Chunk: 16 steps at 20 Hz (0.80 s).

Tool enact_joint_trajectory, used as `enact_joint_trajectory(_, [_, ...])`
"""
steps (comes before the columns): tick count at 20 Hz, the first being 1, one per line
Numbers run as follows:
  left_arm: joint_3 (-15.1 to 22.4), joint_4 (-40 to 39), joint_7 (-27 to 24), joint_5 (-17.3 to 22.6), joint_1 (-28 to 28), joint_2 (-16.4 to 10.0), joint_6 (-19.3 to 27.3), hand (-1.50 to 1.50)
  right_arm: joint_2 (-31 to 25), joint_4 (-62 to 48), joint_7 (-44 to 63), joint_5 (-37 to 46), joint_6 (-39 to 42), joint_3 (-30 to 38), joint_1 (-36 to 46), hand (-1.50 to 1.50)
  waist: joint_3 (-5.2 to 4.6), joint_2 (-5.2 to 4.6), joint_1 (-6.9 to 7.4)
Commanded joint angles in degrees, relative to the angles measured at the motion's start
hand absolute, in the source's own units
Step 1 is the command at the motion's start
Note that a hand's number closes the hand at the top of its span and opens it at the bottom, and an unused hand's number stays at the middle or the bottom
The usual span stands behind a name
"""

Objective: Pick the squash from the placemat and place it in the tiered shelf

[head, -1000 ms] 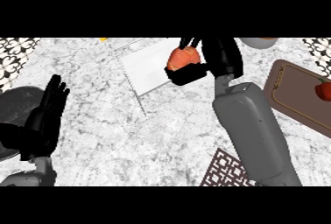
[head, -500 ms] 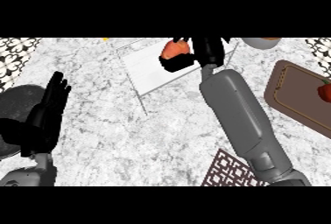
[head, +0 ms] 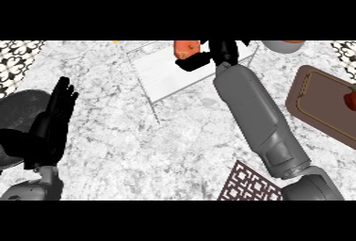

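Farther up now, right hand [head: 224,52] half-hides squash [head: 185,47] at top edge.

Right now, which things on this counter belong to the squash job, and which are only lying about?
Part of the job:
- squash, held in the right hand
- tiered shelf, just below the squash

Lying about:
- placemat, at the lower edge
- brown board with a red item
- grey bowl
- dark round object
- left hand, open, resting at the left

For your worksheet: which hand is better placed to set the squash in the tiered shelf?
Right: the right hand holds the squash above the tiered shelf; the left hand rests open at the left.
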<state>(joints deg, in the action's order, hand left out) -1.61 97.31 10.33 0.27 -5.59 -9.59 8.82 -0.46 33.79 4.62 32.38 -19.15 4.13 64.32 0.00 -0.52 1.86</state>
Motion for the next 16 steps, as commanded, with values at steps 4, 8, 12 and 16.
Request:
enact_joint_trajectory(4, [0.1,2.0,-0.3,-0.7,1.3,0.4,0.1,0.00,0.4,-10.7,-6.6,-3.7,-0.3,4.6,6.5,-1.50,0.01,-0.23,0.81])
enact_joint_trajectory(8, [-0.9,-3.3,-0.8,0.4,-2.3,0.1,-1.4,0.00,-0.6,-11.2,-9.6,-5.9,0.7,7.2,8.8,-1.50,-0.01,-0.27,0.17])
enact_joint_trajectory(12, [-0.5,-3.9,-1.6,-2.0,-2.8,1.4,1.2,0.00,0.3,-7.3,-11.5,-10.5,1.7,10.4,8.6,-1.50,0.00,0.06,-0.74])
enact_joint_trajectory(16, [-0.9,-0.8,-0.6,-1.3,0.7,1.0,0.3,0.00,-5.2,-4.2,-7.8,-11.9,2.7,11.9,8.4,-1.50,0.00,0.41,-1.15])
